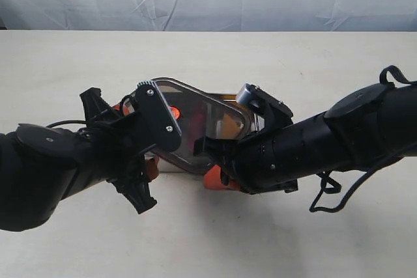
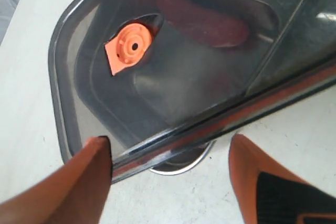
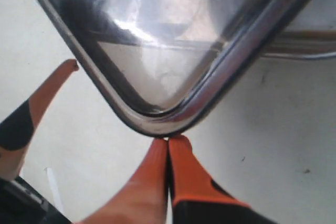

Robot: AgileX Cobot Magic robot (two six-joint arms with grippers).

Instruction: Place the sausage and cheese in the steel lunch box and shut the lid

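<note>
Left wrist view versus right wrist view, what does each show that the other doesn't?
Only the left wrist view shows the valve and the sausage, seen through the lid, with the left pincer open astride the lid's edge. Only the right wrist view shows the right pincer closed at a lid corner. Both show the lid and pale table.

lid (image 2: 157, 93): glossy smoky plastic | steel lunch box (image 2: 178, 167): shiny metal | table (image 1: 326, 63): matt, smooth
</note>
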